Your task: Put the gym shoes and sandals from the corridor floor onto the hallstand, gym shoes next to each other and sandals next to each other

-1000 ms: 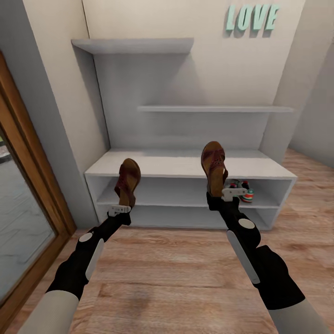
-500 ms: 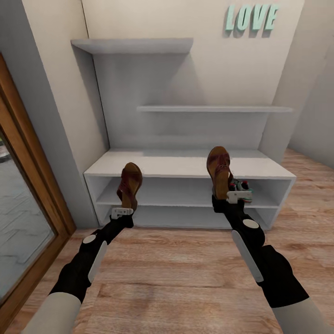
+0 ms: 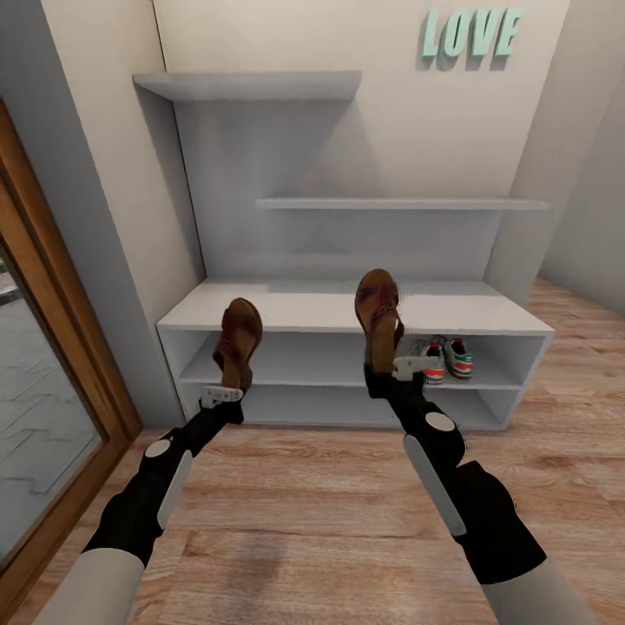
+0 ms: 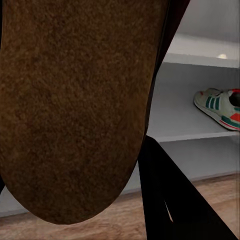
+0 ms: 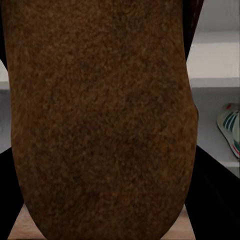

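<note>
Both sandals are in the air in front of the hallstand (image 3: 295,311). My left gripper (image 3: 226,389) is shut on the heel of one dark brown sandal (image 3: 237,340), held toe-up before the left end of the shelves. My right gripper (image 3: 388,365) is shut on the other sandal (image 3: 379,314), toe-up near the middle. Their brown soles loom close in the left wrist view (image 4: 75,100) and the right wrist view (image 5: 100,115). The two gym shoes (image 3: 430,361) (image 3: 459,358) stand side by side on the right part of the middle shelf; one gym shoe (image 4: 220,107) (image 5: 230,130) appears past each sole.
The hallstand has a flat bench top, two low open shelves and stepped wall shelves (image 3: 252,84) above. A wood-framed glass door (image 3: 52,382) runs along the left. Wood-plank corridor floor (image 3: 304,521) lies under my arms. Green LOVE letters (image 3: 471,33) hang on the wall.
My right arm has carried its sandal to the left, uncovering both gym shoes on the shelf. The left arm and its sandal have barely shifted.
</note>
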